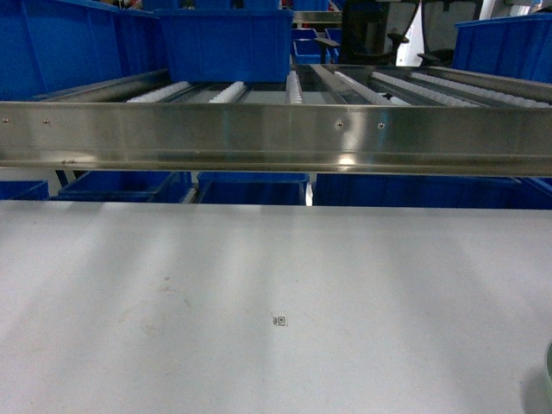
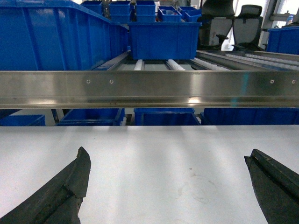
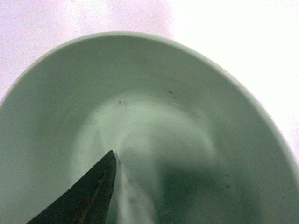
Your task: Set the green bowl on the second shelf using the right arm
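Closest in, the right wrist view is filled by the green bowl [image 3: 187, 140], its glossy inside facing the camera and its pale rim arcing across the top against the light tabletop. One black finger of the right gripper [image 3: 86, 196] reaches inside the bowl from the lower left, its tip near the bottom of the bowl; the other finger is out of frame, so whether the jaws are clamped on the rim cannot be told. In the head view only a sliver of the bowl [image 1: 548, 375] shows at the near right edge, sitting on the grey-white table [image 1: 259, 285].

Over on the left, the left gripper [image 2: 163, 186] hovers just above the table with its two black fingers [image 2: 65, 191] wide apart and nothing between them.

Farther back, a small square printed marker [image 1: 280, 321] lies on the table near the middle. Beyond the table's far edge stands the steel rack; the second shelf [image 1: 276, 134] shows its shiny front rail and white roller tracks running away behind it. Blue bins [image 1: 226, 43] rest on those rollers at the left and centre, and more bins sit below the rail.
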Tool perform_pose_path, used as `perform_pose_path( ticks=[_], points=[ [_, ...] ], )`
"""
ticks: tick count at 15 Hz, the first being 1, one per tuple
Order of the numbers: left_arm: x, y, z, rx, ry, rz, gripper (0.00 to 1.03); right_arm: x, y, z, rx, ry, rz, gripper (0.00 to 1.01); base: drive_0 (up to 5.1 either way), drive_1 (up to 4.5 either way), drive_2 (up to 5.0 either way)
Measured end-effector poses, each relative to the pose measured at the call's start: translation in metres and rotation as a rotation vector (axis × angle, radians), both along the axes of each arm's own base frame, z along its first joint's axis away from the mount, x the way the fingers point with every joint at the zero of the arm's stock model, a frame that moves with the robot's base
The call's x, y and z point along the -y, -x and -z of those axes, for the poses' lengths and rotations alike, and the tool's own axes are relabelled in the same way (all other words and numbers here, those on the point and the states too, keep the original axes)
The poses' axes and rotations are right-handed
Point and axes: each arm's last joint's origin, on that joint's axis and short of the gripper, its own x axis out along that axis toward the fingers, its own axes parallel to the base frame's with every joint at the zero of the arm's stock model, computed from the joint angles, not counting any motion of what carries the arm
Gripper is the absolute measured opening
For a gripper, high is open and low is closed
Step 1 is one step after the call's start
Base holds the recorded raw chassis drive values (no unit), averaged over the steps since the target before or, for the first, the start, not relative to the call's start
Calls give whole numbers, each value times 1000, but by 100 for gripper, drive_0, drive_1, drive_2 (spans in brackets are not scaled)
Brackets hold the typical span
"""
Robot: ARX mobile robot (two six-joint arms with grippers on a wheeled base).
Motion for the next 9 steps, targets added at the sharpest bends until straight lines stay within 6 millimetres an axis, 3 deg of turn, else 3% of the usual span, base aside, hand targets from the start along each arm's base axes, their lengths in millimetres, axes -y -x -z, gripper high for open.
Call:
perform_pose_path(
  ticks=[6, 7, 9],
  points=[
    [0, 0, 0, 0, 0, 0, 98, -1, 2, 2, -15, -22, 9, 9, 0, 0, 0],
    [0, 0, 0, 0, 0, 0, 98, -1, 5, -5, 38, 9, 8, 3, 0, 0, 0],
    [0, 0, 0, 0, 0, 0, 98, -11, 22, -56, 216, 80, -89, 3, 0, 0, 0]
  ],
)
